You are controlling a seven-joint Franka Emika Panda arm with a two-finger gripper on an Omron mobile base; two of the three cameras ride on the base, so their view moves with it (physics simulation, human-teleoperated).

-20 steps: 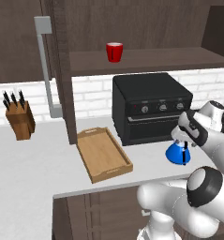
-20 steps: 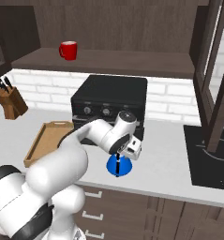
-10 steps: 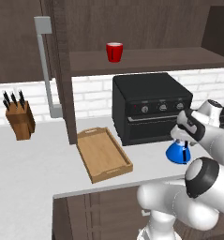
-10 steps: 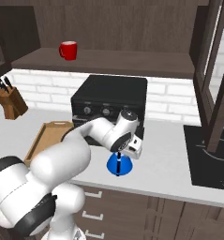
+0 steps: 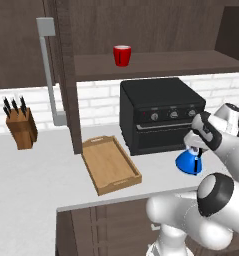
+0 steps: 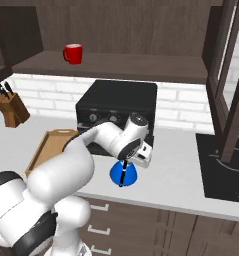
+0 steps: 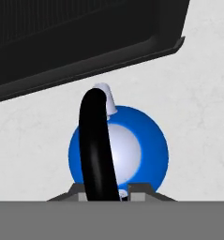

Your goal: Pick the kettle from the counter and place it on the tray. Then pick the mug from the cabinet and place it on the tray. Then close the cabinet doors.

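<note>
I had narrowed the claw (image 7: pixel 108 193) from spread to pinching the blue kettle's (image 6: pixel 124 173) black handle (image 7: pixel 97 145) on the worktop (image 5: pixel 36 175), readying its lift toward the tray (image 5: pixel 111 165).

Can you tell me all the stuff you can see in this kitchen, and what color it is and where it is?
kettle: one, bright blue with a black arched handle, on the counter in front of the oven
tray: one, light wood, on the counter left of the oven
mug: one, red, on the cabinet shelf above the oven
oven: one, black with knobs, at the back of the counter
knife block: one, brown wood with dark knives, far left on the counter
cabinet doors: dark brown, standing open, grey bar handle
counter: one, light grey-white
tool: one, right over the kettle, fingers at either side of the handle
</note>
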